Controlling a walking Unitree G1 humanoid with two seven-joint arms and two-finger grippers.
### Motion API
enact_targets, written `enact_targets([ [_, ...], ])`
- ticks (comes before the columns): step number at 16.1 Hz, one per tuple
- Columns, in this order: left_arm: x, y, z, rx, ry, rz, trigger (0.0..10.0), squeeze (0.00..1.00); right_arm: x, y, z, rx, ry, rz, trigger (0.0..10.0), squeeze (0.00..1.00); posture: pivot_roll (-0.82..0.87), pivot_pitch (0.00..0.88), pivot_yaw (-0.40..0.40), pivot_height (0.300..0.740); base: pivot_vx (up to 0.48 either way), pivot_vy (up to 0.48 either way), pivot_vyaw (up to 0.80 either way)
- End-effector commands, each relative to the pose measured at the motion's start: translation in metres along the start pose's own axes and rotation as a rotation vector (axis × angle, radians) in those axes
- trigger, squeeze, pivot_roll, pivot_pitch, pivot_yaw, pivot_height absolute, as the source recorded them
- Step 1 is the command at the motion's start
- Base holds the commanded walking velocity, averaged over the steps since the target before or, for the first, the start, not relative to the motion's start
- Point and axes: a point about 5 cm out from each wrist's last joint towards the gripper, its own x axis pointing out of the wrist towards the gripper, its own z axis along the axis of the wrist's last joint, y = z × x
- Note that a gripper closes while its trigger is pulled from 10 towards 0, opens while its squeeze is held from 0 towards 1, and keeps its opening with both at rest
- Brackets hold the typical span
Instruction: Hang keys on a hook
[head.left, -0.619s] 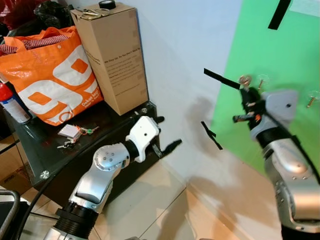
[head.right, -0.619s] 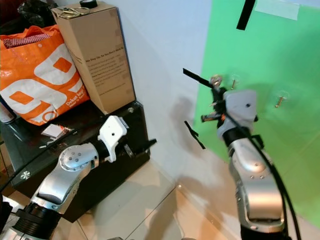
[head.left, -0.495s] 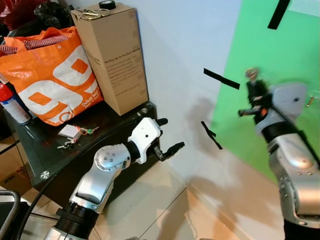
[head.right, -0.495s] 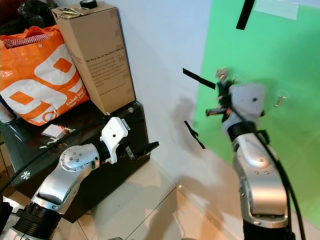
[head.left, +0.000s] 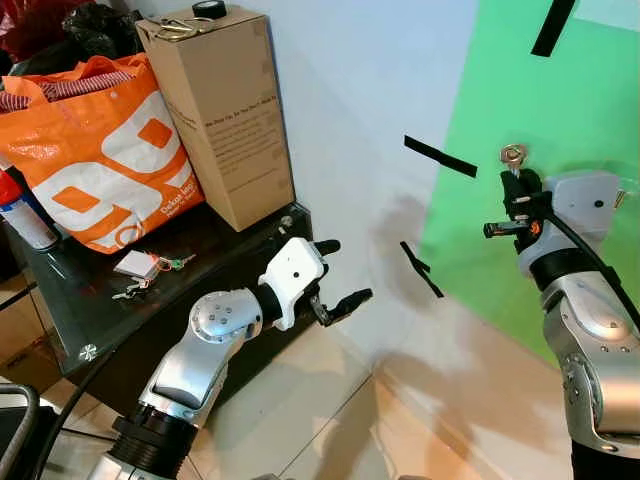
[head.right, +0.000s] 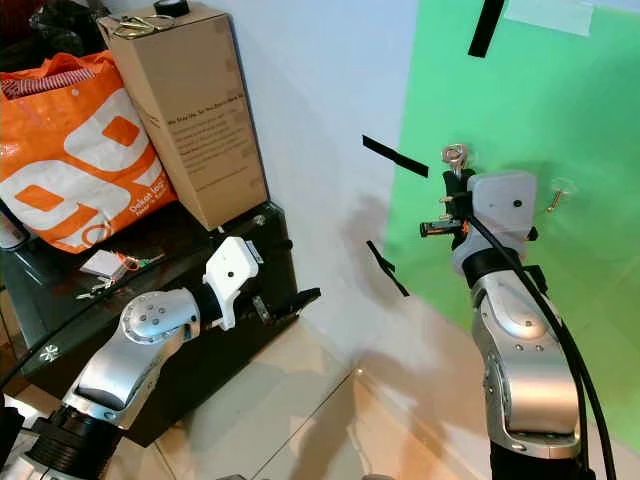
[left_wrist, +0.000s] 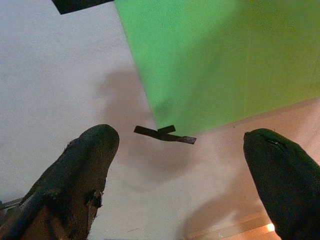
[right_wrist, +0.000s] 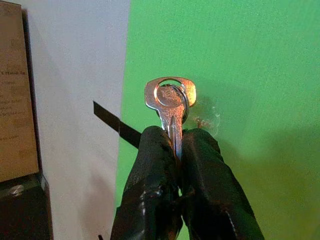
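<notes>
Right hand (right_wrist: 176, 145) raised before the green sheet (head.left: 560, 90) on the wall, fingers (right_wrist: 152, 170) pinched tight on a silver key (right_wrist: 170, 97), bow and ring upward, blade hidden between the pads. In the right wrist view, a clear suction hook (right_wrist: 206, 119) just beyond the key on the green sheet; touching or apart cannot be told. Another hook (head.right: 555, 195) farther right on the same sheet, well apart from the key. Strips of black tape (head.left: 440, 157) at the sheet's edges and corners.

Left hand (head.left: 335, 275) held low and forward near the white wall (head.left: 370, 90), fingers (left_wrist: 85, 160) spread wide, gripping nothing, pointed toward the taped lower corner of the green sheet.

At left, a dark glossy worktop (head.left: 90, 310) carrying an orange shopping bag (head.left: 100, 160), a tall cardboard box (head.left: 225, 110) upright against the wall, and a second bunch of keys with a white tag (head.left: 145, 268) lying flat in front of the bag. Pale tiled floor (head.left: 330, 420) below.
</notes>
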Motion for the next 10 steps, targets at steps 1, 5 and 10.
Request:
enact_targets([
  [1,-0.002,0.003,0.004,0.019,0.002,-0.006,10.0,0.0,0.002,0.002,-0.008,-0.006,0.043,0.0,10.0,0.0,-0.19,0.0,0.103,0.74,0.0,0.0,0.0],
  [5,-0.004,0.003,0.003,0.023,0.008,-0.012,10.0,0.0,0.004,-0.005,-0.015,-0.027,0.075,-0.044,10.0,0.0,-0.19,0.0,0.104,0.74,0.0,0.0,0.0],
  [10,-0.004,0.003,0.002,0.032,0.012,-0.024,10.0,0.0,-0.004,-0.007,-0.022,-0.021,0.092,-0.068,10.0,0.0,-0.19,0.0,0.11,0.74,0.0,0.0,0.0],
])
